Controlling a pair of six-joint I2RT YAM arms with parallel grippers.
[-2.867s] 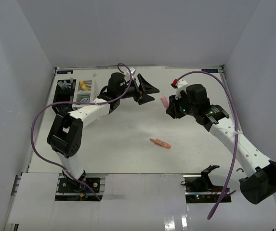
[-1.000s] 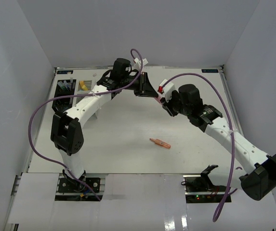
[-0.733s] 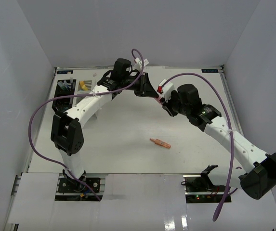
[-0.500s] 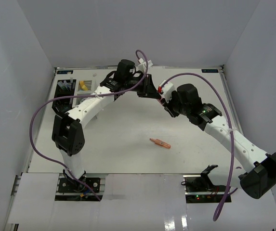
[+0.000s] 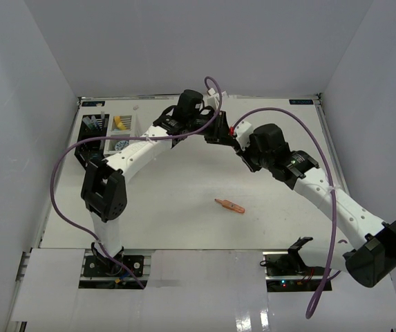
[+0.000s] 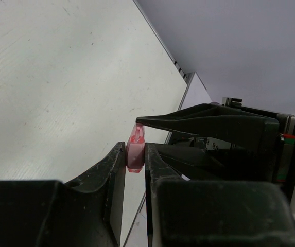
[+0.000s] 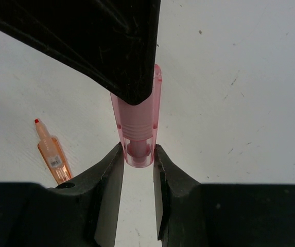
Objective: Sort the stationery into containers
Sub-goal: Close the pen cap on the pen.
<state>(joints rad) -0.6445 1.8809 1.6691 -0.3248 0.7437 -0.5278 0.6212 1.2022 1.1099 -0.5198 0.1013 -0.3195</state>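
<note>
White, matte table (image 5: 184, 228). Lying alone on it near the middle, an orange marker (image 5: 230, 205), thin tip pointing left. Standing well off to the far left of that marker, a black organizer (image 5: 86, 138) and, just beside it, a white organizer (image 5: 125, 133).

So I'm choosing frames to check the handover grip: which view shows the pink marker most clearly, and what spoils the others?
Right wrist: pink marker sharp and well lit, orange marker too. Left wrist: left tool a near-black underexposed mass, only the marker's end showing. Top external: evenly lit, but the marker too small to make out.
</note>
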